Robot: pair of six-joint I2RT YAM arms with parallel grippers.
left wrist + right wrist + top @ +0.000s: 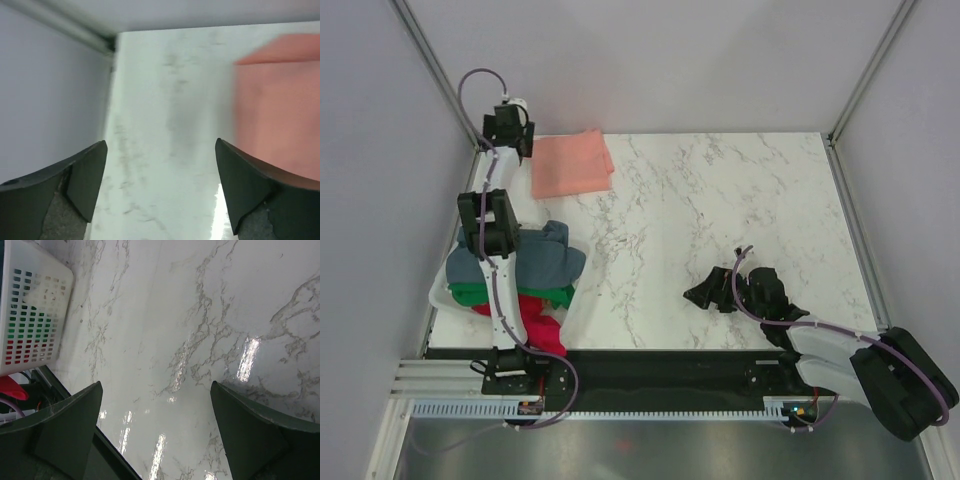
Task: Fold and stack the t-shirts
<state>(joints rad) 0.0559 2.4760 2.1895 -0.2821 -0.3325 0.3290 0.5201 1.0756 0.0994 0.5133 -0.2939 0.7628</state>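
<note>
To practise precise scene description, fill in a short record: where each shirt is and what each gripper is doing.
folded: salmon-pink shirt, flat on the table, far left
unfolded: grey-blue shirt, green shirt, red shirt, heaped in the white mesh basket, near left
left gripper: open, empty, beside the salmon-pink shirt
right gripper: open, empty, over bare table

Salmon-pink shirt [572, 165], plain, no print. The tabletop [720, 200] is white marble with thin grey veins. White mesh basket [37, 300], green and red showing through its holes. Grey-blue shirt [545, 258], green shirt [480, 294], red shirt [545, 328], all plain. Left arm [498, 235] and right arm [880, 370] white with black joints, jaws dark too.
</note>
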